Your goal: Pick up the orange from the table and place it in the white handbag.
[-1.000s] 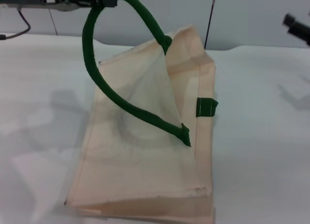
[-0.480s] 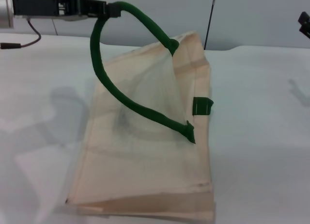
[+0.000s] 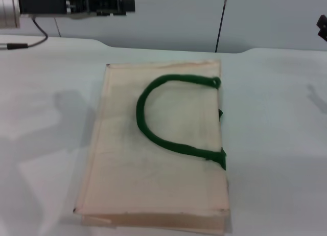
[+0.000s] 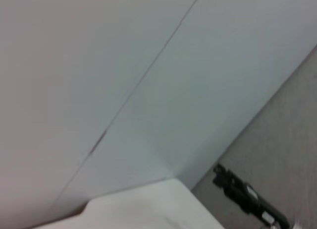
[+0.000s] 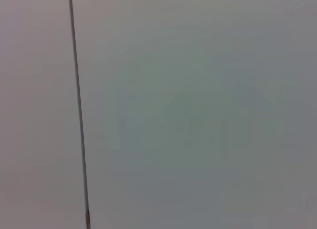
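Note:
The white handbag lies flat on the white table, its dark green handle resting in a loop on top of it. The orange is not in view in any frame. My left gripper hangs high above the table's far left, beyond the bag's far edge, open and holding nothing. Only a dark tip of my right gripper shows at the far right edge, well away from the bag. The wrist views show only wall, floor, a table corner and part of the other arm.
A dark cable hangs from the left arm over the table's far left. A wall with a vertical seam stands behind the table. A dark piece of the other arm shows far off in the left wrist view.
The green handle has left my left gripper and dropped; the bag's raised side has collapsed flat onto the table. The left gripper stays high at the far left.

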`<state>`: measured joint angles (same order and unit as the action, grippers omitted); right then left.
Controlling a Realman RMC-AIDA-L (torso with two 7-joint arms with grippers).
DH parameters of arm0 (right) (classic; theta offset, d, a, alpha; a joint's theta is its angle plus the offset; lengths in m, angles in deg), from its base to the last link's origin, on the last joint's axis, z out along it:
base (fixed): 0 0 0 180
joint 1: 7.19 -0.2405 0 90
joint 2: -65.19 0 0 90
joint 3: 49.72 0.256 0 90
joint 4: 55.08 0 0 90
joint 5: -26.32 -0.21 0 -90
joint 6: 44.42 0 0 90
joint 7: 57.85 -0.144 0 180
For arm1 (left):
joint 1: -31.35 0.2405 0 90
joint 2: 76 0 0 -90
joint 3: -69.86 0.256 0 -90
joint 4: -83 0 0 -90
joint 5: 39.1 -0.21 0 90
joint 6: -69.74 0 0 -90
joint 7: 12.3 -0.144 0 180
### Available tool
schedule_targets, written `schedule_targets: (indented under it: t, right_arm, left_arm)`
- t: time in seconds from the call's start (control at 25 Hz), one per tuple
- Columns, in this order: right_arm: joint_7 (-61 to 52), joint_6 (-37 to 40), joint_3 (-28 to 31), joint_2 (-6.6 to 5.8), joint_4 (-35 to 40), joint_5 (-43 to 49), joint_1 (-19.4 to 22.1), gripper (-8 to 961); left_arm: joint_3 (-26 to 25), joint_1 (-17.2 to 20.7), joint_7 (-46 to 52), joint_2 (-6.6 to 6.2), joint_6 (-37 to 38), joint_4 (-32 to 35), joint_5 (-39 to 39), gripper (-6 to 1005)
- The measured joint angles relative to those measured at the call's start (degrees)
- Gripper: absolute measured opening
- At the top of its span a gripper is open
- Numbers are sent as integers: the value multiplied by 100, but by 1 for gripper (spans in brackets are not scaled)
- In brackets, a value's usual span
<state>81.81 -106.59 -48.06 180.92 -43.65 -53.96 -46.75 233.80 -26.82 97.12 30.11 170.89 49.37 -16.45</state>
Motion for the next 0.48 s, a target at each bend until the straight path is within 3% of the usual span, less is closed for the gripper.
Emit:
schedule_targets:
  t: [0.08,0.2,0.48]
  right_arm:
    - [0,59,1,3,-1,-2,1,888]
    - [0,102,26,9,-37,-7,-1,890]
    - [174,283,305,17,-166,-15,-19,890]
  left_arm:
    - [-15,118,-27,22,-85,62,484,294]
    - [-6,454,-608,186,-239,298,1740,539]
    - [-18,921,-2723,829,-1316,377,2994,770]
